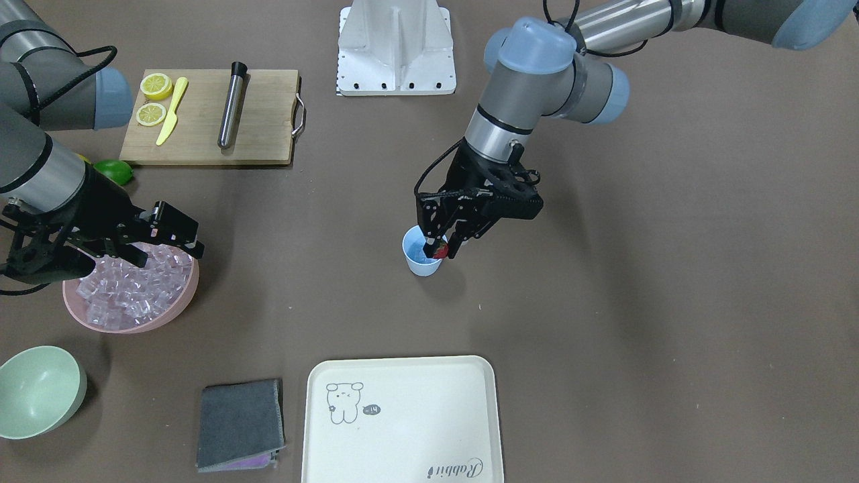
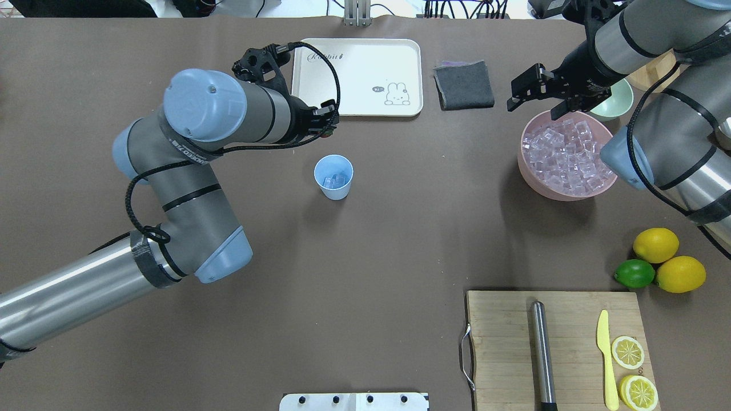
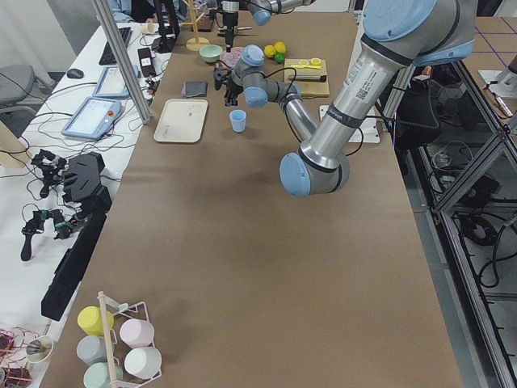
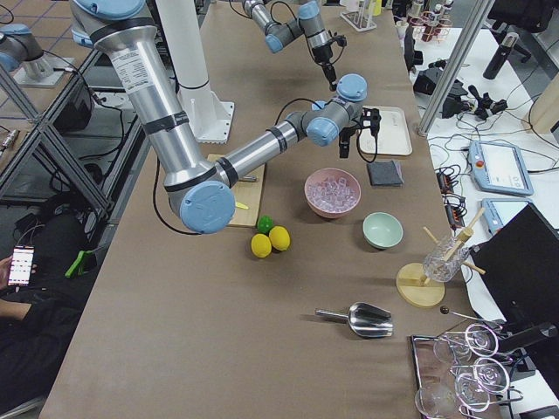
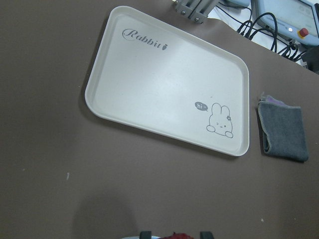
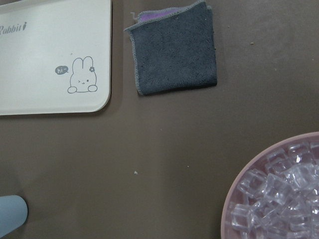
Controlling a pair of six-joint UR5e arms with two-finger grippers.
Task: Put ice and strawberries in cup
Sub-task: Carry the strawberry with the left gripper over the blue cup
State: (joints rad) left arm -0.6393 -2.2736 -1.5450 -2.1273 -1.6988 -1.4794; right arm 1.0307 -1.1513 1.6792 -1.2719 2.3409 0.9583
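Note:
The light-blue cup (image 1: 423, 260) stands mid-table with a few clear ice cubes (image 2: 334, 180) inside. My left gripper (image 1: 439, 247) hangs just above it, shut on the small red strawberry (image 1: 441, 251). The berry shows between the fingertips at the bottom of the left wrist view (image 5: 180, 235). My right gripper (image 1: 182, 233) hovers over the rim of the pink bowl (image 2: 534, 171) heaped with ice (image 2: 568, 157). Its jaws look open and empty. The cup's edge shows in the right wrist view (image 6: 10, 214).
A white rabbit tray (image 2: 360, 77) and a folded grey cloth (image 2: 464, 84) lie beyond the cup. A pale green bowl (image 1: 37, 392) sits by the pink bowl. A cutting board (image 2: 557, 348) holds a metal muddler, a yellow knife and lemon slices. A lime (image 2: 634, 273) and two lemons lie nearby.

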